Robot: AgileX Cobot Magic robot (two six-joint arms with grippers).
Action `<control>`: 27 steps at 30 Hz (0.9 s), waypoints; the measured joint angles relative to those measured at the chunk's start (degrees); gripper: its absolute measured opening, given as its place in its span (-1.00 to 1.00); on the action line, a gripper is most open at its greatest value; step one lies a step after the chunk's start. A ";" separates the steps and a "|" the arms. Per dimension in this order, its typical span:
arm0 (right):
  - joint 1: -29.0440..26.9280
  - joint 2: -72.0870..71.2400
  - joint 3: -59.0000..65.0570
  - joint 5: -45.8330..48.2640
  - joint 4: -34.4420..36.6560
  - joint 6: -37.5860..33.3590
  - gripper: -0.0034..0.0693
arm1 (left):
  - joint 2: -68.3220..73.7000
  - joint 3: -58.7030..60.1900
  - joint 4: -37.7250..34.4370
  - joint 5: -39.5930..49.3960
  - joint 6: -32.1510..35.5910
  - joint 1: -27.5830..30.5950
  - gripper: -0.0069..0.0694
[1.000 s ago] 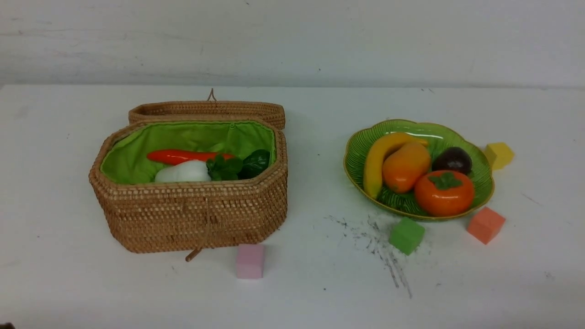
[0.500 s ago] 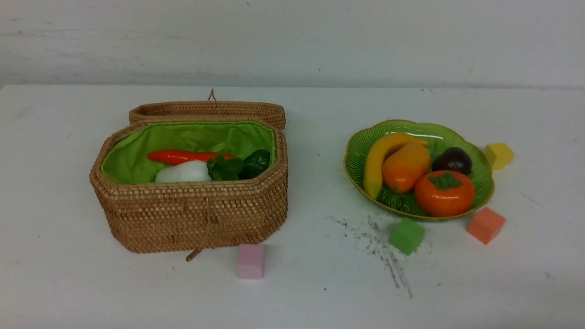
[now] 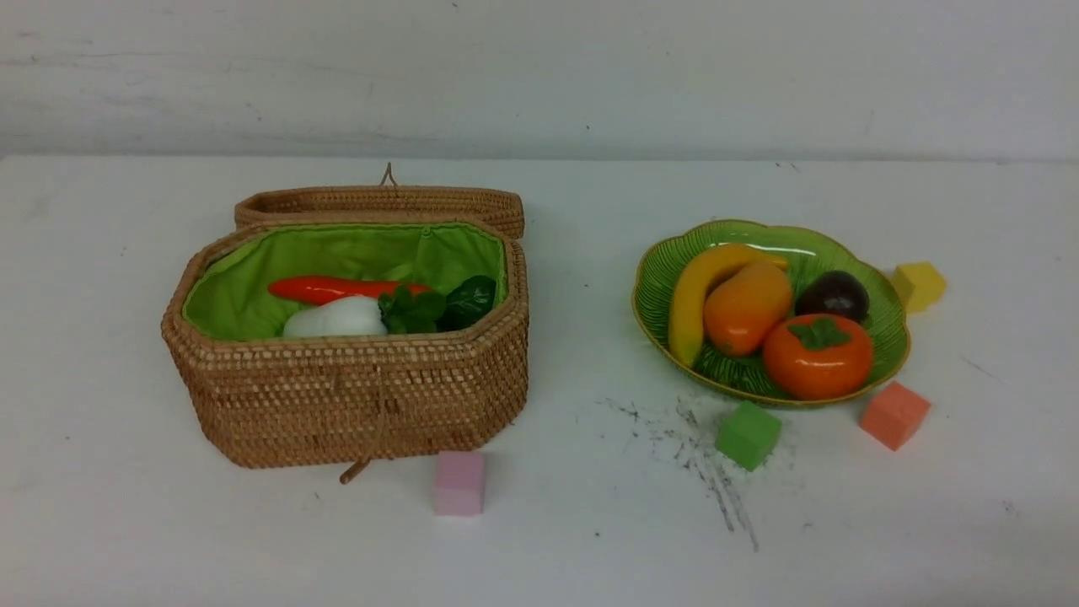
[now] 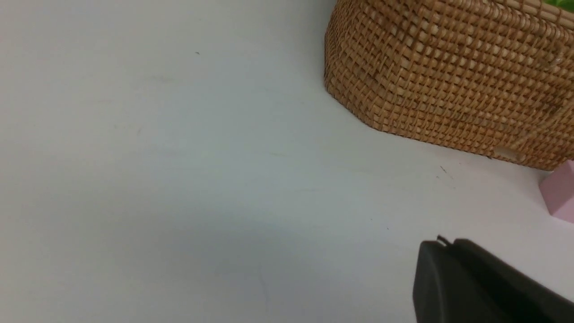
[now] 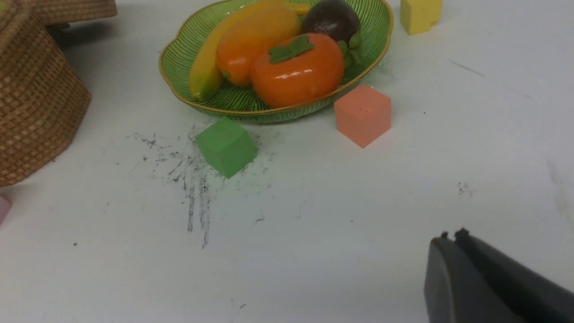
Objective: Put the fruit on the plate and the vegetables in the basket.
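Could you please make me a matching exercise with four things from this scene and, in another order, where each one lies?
1. red chili pepper
2. mangosteen
3. pink cube
4. banana

A. on the table, in front of the basket
B. in the basket, behind the white radish
C. on the plate, left of the mango
D. on the plate, behind the persimmon

Pairs: 1-B, 2-D, 3-A, 4-C

Dark, slender, tapered tool tips

Likely a robotics lab or test bench. Toy fruit and foam cubes sit on a scuffed white table; at twelve o'clock, a bare marked wall.
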 joint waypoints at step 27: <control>-7.31 -12.32 10.91 0.39 -7.07 0.00 -0.80 | 0.00 0.00 0.00 0.00 0.00 0.00 -0.77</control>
